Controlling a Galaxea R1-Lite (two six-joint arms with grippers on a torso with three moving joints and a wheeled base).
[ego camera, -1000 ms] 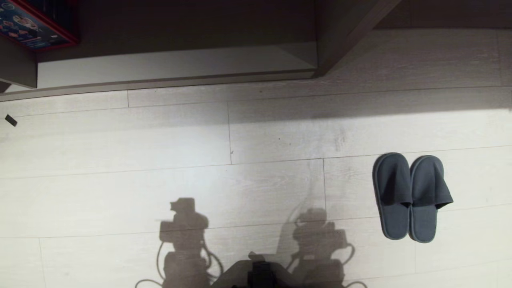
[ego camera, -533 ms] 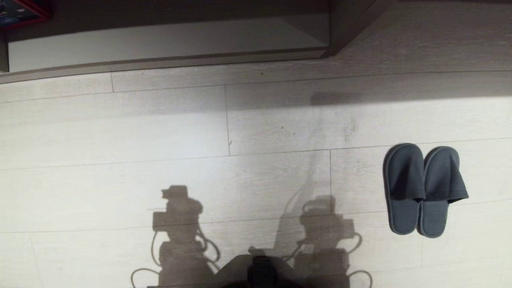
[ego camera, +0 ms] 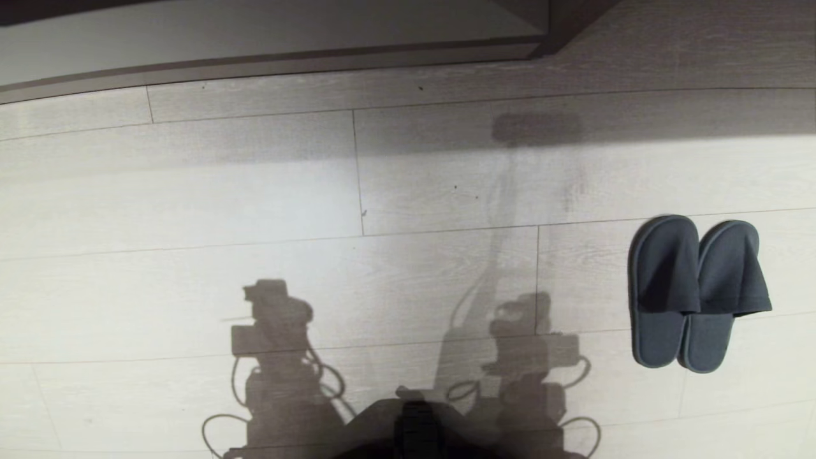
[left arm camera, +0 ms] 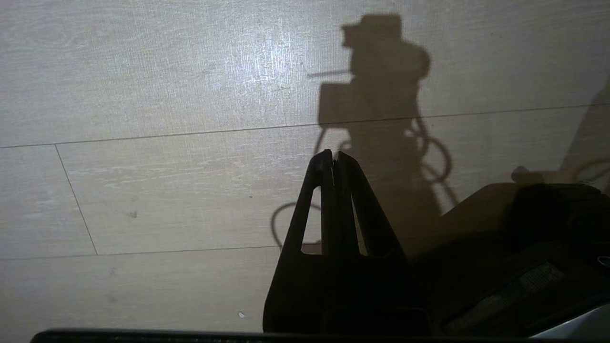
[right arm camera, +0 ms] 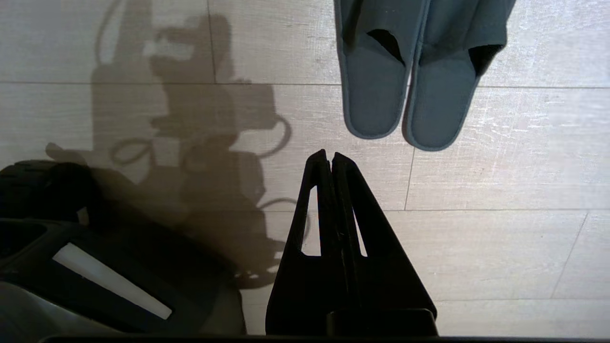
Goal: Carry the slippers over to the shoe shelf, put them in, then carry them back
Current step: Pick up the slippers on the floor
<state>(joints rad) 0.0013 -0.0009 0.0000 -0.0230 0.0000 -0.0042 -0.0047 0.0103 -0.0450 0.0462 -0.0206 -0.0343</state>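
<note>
- Since a second ago the head camera has tilted down; nothing itself has moved.
- Slippers [ego camera: 698, 293] lie side by side on the floor [ego camera: 255, 204], well apart from the shoe shelf [ego camera: 268, 32].
- Right gripper [right arm camera: 330, 157] hangs near the slippers' heels, pressed together, empty.
- Left gripper [left arm camera: 333, 156] likewise pressed together, empty.

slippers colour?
Dark grey, plain, no pattern. The slippers lie side by side on the pale wood floor; the head view shows them best.

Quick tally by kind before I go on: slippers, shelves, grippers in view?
slippers: 2, side by side on the floor
shoe shelf: 1
left gripper: 1, shut
right gripper: 1, shut
Total: 5
</note>
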